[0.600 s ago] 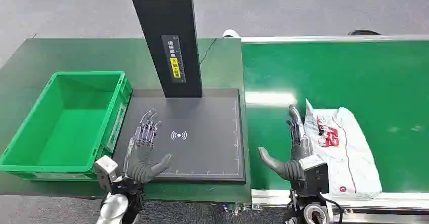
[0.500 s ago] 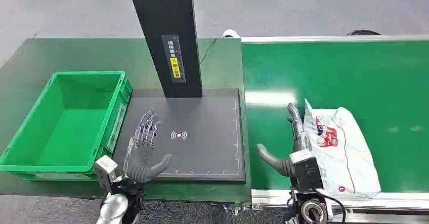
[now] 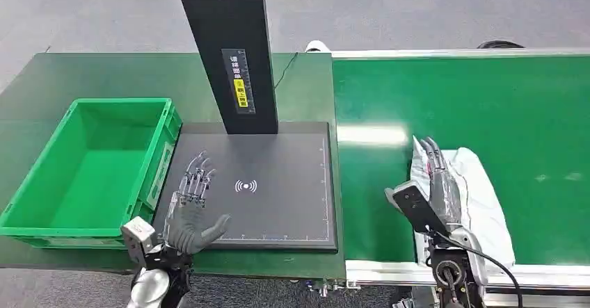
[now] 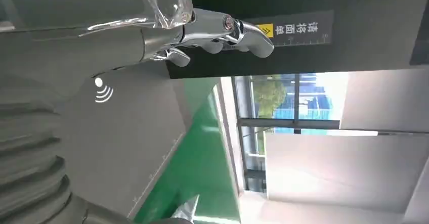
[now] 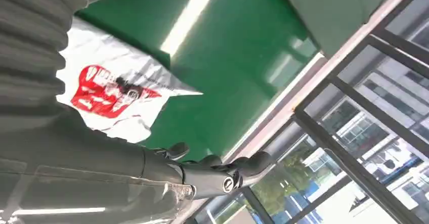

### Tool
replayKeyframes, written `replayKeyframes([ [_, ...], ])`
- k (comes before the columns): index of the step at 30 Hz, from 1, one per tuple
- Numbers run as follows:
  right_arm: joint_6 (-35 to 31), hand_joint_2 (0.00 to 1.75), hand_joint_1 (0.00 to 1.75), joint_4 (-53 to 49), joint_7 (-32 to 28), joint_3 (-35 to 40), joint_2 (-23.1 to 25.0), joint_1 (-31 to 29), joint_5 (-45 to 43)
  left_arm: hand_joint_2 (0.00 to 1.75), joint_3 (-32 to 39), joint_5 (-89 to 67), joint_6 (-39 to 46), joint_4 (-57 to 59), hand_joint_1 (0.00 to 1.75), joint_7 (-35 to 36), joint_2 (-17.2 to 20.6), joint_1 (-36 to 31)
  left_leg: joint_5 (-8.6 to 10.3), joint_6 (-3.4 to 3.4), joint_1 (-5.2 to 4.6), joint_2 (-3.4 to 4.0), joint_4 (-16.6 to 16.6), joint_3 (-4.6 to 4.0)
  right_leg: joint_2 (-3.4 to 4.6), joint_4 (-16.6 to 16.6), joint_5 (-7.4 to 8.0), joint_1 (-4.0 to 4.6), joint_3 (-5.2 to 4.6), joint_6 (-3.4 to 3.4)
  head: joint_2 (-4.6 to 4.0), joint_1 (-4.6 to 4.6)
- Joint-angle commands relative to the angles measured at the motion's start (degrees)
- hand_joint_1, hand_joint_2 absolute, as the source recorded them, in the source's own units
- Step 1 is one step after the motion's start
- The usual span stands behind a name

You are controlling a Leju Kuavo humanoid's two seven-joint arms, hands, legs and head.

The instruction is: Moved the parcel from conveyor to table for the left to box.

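Right robot hand (image 3: 444,191) is hovering spread right over the parcel (image 3: 480,204) lying under it on the conveyor (image 3: 529,106), so it's looking like the approach step, next needing to move on, still open, to the parcel's right side.

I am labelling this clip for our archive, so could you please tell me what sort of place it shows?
Most likely a parcel-sorting or logistics test station indoors. A green conveyor belt carries a white parcel, a black scanner pad with an upright column sits on the table beside it, and a green crate stands ready for boxed items.
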Motion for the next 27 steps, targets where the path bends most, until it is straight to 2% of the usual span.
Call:
replayKeyframes([
  [1,-0.25,1.75,0.0,5.5,0.23,-1.24,-1.25,-2.64,0.18,1.75,0.55,-0.01,-0.25,0.83,0.0,0.19,1.3,-0.05,0.0,0.02,0.0,0.11,-0.03,0.06,0.04,-0.05,0.03,0.01,0.05,-0.01,0.0,0.0],
  [2,-2.26,1.75,0.0,5.83,0.79,-1.2,-1.31,-2.92,1.44,1.75,0.56,0.05,-0.18,0.73,0.0,0.18,1.34,0.05,0.01,0.03,0.04,0.15,-0.03,0.06,0.06,-0.1,0.07,0.06,0.07,-0.02,0.0,0.0],
  [5,-3.08,1.75,0.0,7.88,1.79,-2.48,-2.05,-4.36,0.21,1.75,0.84,0.42,-0.16,0.16,0.0,0.27,1.28,0.43,0.0,0.04,0.02,0.19,-0.01,0.05,0.1,-0.07,0.07,0.04,0.04,-0.02,0.0,0.0],
  [7,-3.92,1.75,0.0,9.02,4.45,-2.45,-3.04,-4.26,2.53,1.75,0.79,0.53,-0.31,0.02,0.0,0.57,1.33,0.47,0.0,0.02,0.01,0.15,-0.01,0.04,0.08,-0.06,0.05,0.03,0.04,-0.01,0.0,0.0],
  [10,-9.45,1.75,0.0,9.42,11.84,-2.41,-3.49,-3.02,11.34,1.75,0.92,0.7,-0.12,0.16,0.0,0.77,1.62,0.97,0.0,0.02,0.01,0.03,-0.03,0.07,-0.03,-0.08,0.02,0.02,0.1,-0.01,0.0,0.02],
  [11,-8.35,1.75,0.0,10.31,15.56,-2.35,-3.56,-3.21,14.98,1.75,0.76,0.87,-0.08,0.44,0.0,0.88,1.88,1.37,0.01,0.03,0.04,0.07,-0.08,0.11,-0.01,-0.15,0.05,0.05,0.14,-0.03,0.0,0.0],
  [13,-10.07,1.75,0.0,10.95,17.65,-3.17,-2.95,-3.62,17.53,1.75,0.61,0.85,0.53,0.56,0.0,0.72,2.01,2.24,-0.01,0.01,0.0,0.1,-0.05,0.09,0.06,-0.07,0.03,0.01,0.08,-0.02,0.0,0.0],
  [14,-9.72,1.75,0.0,11.47,20.39,-3.71,-2.92,-3.69,20.6,1.75,0.48,0.85,0.85,0.41,0.0,0.7,1.9,2.73,-0.02,0.02,0.01,0.21,-0.09,0.14,0.13,-0.13,0.05,0.03,0.11,-0.03,0.0,0.0],
  [15,-7.82,1.75,0.0,12.44,26.33,-4.82,-2.99,-3.62,23.64,1.75,0.47,0.79,0.85,0.41,0.0,0.71,1.57,2.85,-0.02,0.02,0.02,0.17,-0.07,0.12,0.1,-0.1,0.04,0.03,0.1,-0.03,0.0,0.0],
  [19,-4.18,1.75,0.0,15.88,30.63,-7.35,-3.73,-3.25,25.83,1.75,-0.19,0.96,0.96,0.93,0.0,1.23,1.23,2.39,-0.01,0.04,0.07,0.04,-0.07,0.12,-0.07,-0.17,0.04,0.08,0.16,-0.03,0.0,0.0],
  [23,-2.3,1.75,0.0,18.62,31.11,-7.2,-3.31,-4.54,26.62,1.75,-0.23,1.21,1.34,2.03,0.0,1.41,1.7,1.49,-0.01,0.05,0.03,0.14,-0.06,0.1,0.05,-0.14,0.06,0.05,0.11,-0.01,0.0,0.0],
  [27,2.63,1.75,0.0,25.4,32.4,-4.91,-4.27,-7.4,28.66,1.75,0.19,1.89,2.29,1.85,0.0,1.55,1.48,1.79,-0.01,0.03,0.03,0.21,-0.07,0.09,0.12,-0.14,0.08,0.05,0.08,-0.04,0.0,0.0],
])
